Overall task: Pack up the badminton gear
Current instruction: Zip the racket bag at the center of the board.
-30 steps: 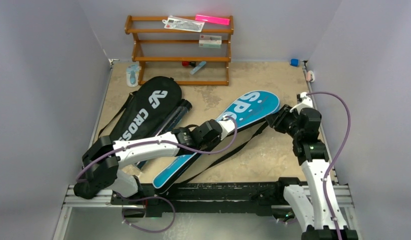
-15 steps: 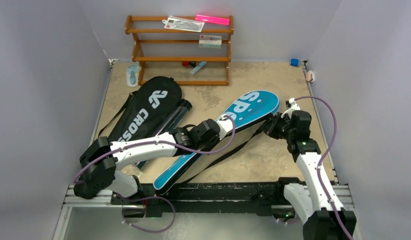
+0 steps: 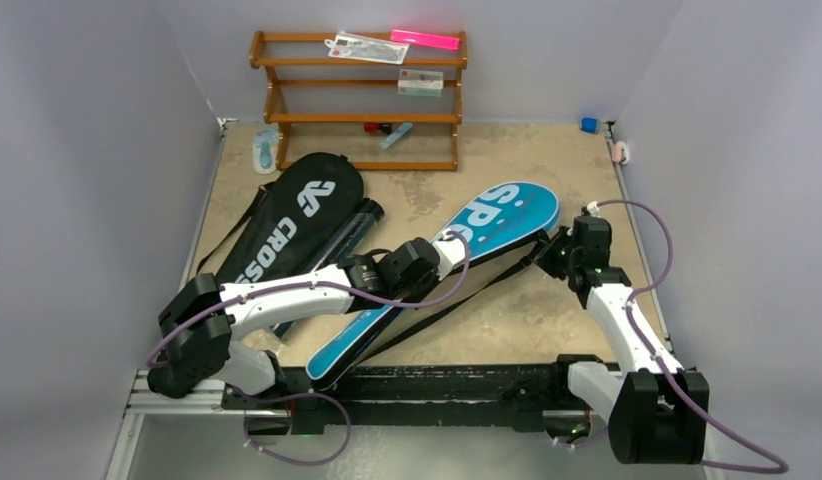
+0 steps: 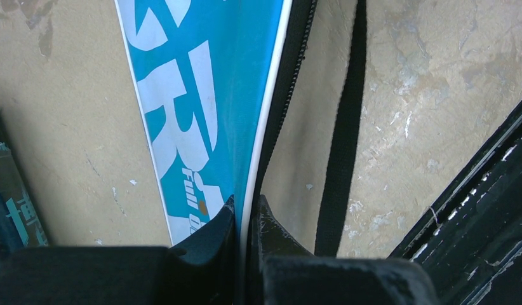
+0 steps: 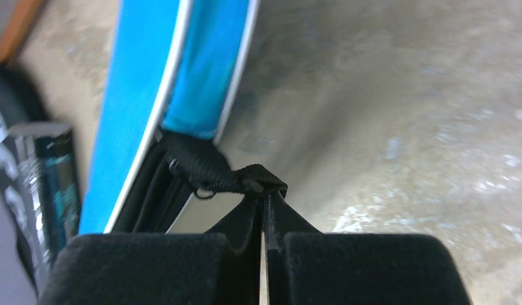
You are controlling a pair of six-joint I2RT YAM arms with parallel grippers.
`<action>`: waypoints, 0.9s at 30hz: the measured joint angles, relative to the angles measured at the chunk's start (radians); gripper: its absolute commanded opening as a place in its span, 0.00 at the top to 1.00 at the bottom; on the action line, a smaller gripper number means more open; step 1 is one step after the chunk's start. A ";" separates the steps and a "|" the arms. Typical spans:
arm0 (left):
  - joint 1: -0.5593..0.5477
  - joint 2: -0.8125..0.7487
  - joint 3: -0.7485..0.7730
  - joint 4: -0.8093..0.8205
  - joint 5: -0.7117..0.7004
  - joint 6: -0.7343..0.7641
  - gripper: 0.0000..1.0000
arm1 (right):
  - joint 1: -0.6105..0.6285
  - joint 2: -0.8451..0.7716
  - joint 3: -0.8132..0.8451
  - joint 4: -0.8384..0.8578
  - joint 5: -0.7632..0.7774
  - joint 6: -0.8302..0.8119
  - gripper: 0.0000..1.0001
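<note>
The blue "SPORT" racket cover (image 3: 497, 215) lies slanted across the middle of the table. My left gripper (image 3: 449, 250) is shut on its white-piped edge; the left wrist view shows that edge pinched between the fingers (image 4: 247, 206), with the blue cover (image 4: 201, 95) running away from them. My right gripper (image 3: 549, 256) sits at the cover's right side. It is shut (image 5: 265, 194) on a black strap tab (image 5: 214, 168) with a small ring, at the edge of the blue cover (image 5: 144, 95). The black "CROSSWAY" cover (image 3: 292, 220) and the long black tube (image 3: 349, 232) lie to the left.
A brown wooden rack (image 3: 362, 95) holding a pink bar and clear packets stands at the back. The cover's long black strap (image 4: 344, 140) trails over the table toward the black front rail (image 4: 487, 190). Grey walls close in both sides.
My right arm has come down to the blue cover's right edge, and its jaws have shut on the black strap tab. The left gripper keeps its grip.
</note>
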 measured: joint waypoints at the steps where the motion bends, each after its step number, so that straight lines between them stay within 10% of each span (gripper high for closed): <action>1: 0.002 -0.001 -0.001 0.000 0.000 0.000 1.00 | 0.000 0.011 0.001 -0.010 0.039 0.019 1.00; 27: 0.009 -0.006 -0.007 -0.005 0.005 -0.017 1.00 | -0.009 -0.072 0.046 -0.073 0.123 -0.029 0.93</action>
